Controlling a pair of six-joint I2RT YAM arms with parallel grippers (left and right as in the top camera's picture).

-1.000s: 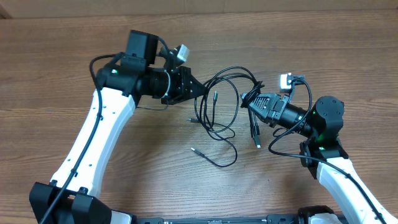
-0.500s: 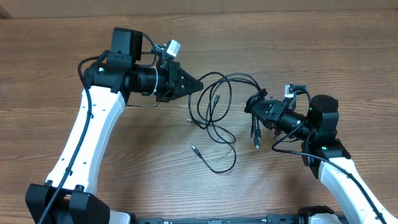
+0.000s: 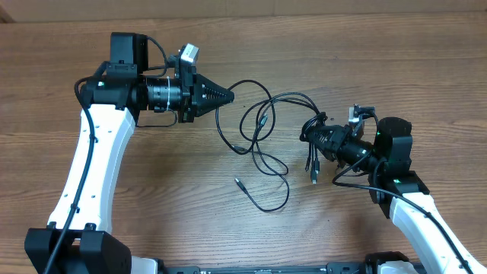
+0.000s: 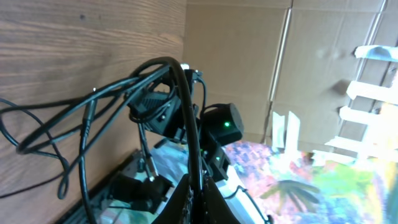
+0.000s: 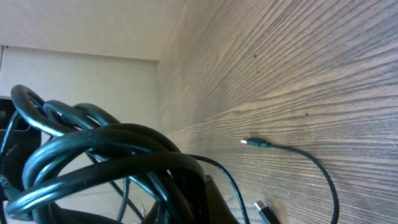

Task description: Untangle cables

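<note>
Step in hand: drawing the tangle apart. The left hand (image 3: pixel 227 94) is clamped on one strand of the cables (image 3: pixel 262 156). The right hand (image 3: pixel 307 135) is clamped on the bunched loops at the opposite side. The slack loops hang in the air and a loose plug (image 3: pixel 237 182) shows between both hands. Next move, by judgement: widen the separation slowly and check the crossing for tightening.

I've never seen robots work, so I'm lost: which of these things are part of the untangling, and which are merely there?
Part of the job: the cables, the left gripper and the right gripper, each pinching them.
Merely there: the wooden table, the cardboard wall.
</note>
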